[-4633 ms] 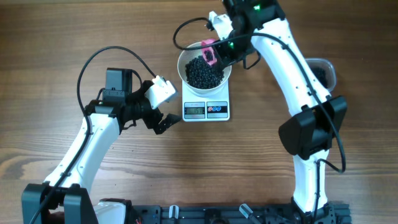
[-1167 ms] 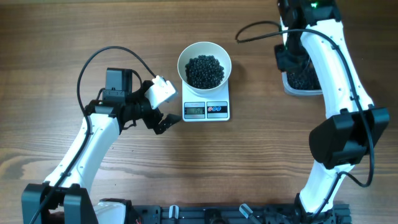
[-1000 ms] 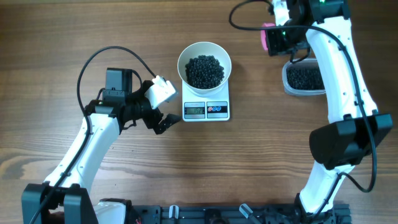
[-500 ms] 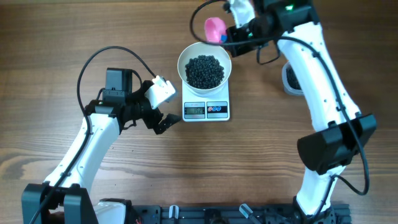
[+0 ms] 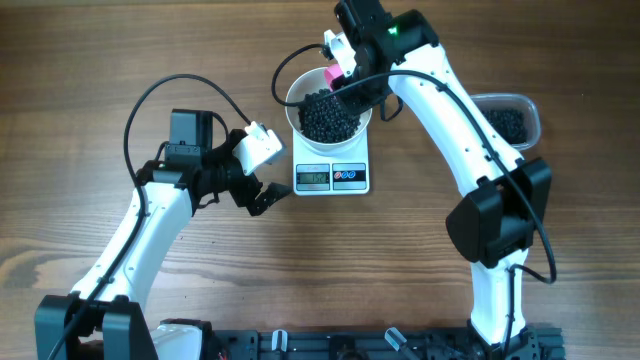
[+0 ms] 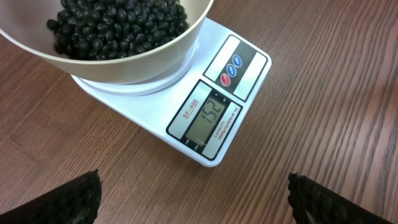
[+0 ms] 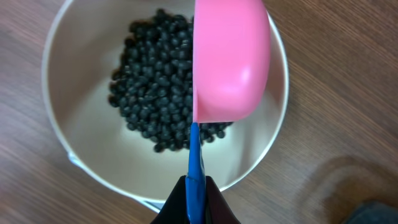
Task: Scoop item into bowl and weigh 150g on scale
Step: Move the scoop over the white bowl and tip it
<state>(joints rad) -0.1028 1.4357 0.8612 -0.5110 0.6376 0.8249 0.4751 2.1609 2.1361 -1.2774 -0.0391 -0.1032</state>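
The white bowl (image 5: 300, 95) stands on the white square scale (image 5: 331, 177) and holds a heap of black beans, the item (image 5: 328, 115). My right gripper (image 5: 352, 88) hangs over the bowl's far right rim, shut on the blue handle of a pink scoop (image 5: 332, 73). From the right wrist, the scoop (image 7: 230, 68) shows its pink back above the beans (image 7: 152, 87) and the bowl (image 7: 81, 93); its inside is hidden. My left gripper (image 5: 262, 196) rests open left of the scale (image 6: 245, 53), whose display (image 6: 210, 119) reads 152.
A clear plastic container (image 5: 530, 105) with more black beans sits on the table at the right, partly behind the right arm. Black cables loop near both arms. The wooden table (image 5: 400, 260) spreads in front of the scale.
The right arm has swung left from the clear container to above the bowl, carrying the pink scoop. The left arm and the scale have not moved.
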